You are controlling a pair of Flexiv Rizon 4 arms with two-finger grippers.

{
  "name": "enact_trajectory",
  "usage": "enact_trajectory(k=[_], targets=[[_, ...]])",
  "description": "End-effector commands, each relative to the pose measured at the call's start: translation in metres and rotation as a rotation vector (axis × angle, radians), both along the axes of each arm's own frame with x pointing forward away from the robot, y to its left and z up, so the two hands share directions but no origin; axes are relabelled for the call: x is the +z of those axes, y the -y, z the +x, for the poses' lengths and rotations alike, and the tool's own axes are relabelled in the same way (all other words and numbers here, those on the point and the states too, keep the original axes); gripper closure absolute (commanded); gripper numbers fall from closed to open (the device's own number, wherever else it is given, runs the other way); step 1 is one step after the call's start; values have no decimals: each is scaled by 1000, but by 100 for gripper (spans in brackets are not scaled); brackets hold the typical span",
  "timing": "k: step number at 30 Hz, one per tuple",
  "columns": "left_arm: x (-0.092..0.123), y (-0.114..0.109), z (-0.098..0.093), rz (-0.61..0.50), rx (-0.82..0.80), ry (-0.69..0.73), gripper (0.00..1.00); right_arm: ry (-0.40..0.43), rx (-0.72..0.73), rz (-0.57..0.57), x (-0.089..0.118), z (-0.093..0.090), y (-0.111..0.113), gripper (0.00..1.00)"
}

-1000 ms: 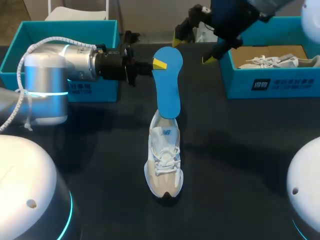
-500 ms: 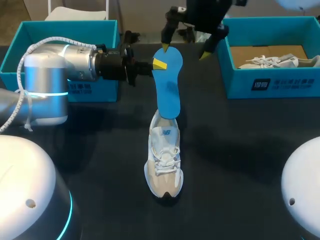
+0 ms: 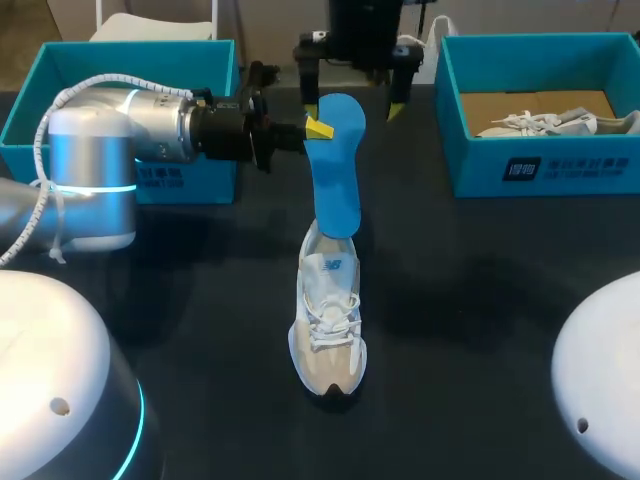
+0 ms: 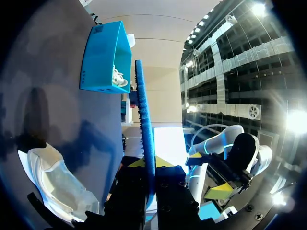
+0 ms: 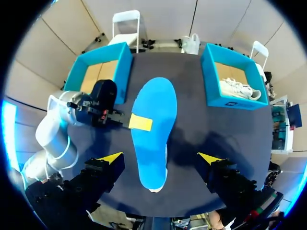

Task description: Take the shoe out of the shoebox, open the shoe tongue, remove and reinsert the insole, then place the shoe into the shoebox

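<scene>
Head view: left hand (image 3: 318, 128) grasps the level blue insole (image 3: 335, 170) by its edge, well above the mid-counter shoe (image 3: 328, 320); right hand (image 3: 352, 100), released, spreads above its top.

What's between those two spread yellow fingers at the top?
The blue insole, just ahead of the open right gripper and untouched by it; the left gripper pinches it. The right wrist view shows this.

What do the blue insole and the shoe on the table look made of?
The blue insole looks like matte foam: its edge, seen from the left wrist view, is rough and grainy. The shoe seems to have a pale, matte mesh or fabric upper with white laces.
</scene>
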State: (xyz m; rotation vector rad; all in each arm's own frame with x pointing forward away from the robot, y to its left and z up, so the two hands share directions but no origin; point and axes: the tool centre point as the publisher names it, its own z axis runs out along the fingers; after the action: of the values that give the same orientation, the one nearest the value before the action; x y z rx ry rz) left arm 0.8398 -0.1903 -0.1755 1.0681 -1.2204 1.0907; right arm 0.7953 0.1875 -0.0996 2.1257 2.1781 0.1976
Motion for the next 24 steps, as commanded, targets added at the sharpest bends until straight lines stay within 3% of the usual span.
enact_trajectory(k=[1, 18, 24], targets=[[1, 0, 0, 3, 0, 0, 100, -2, -21, -130, 1, 3, -5, 0], [1, 0, 0, 3, 0, 0, 100, -2, -21, -130, 1, 3, -5, 0], [1, 0, 0, 3, 0, 0, 100, -2, -23, -50, 0, 3, -1, 0]])
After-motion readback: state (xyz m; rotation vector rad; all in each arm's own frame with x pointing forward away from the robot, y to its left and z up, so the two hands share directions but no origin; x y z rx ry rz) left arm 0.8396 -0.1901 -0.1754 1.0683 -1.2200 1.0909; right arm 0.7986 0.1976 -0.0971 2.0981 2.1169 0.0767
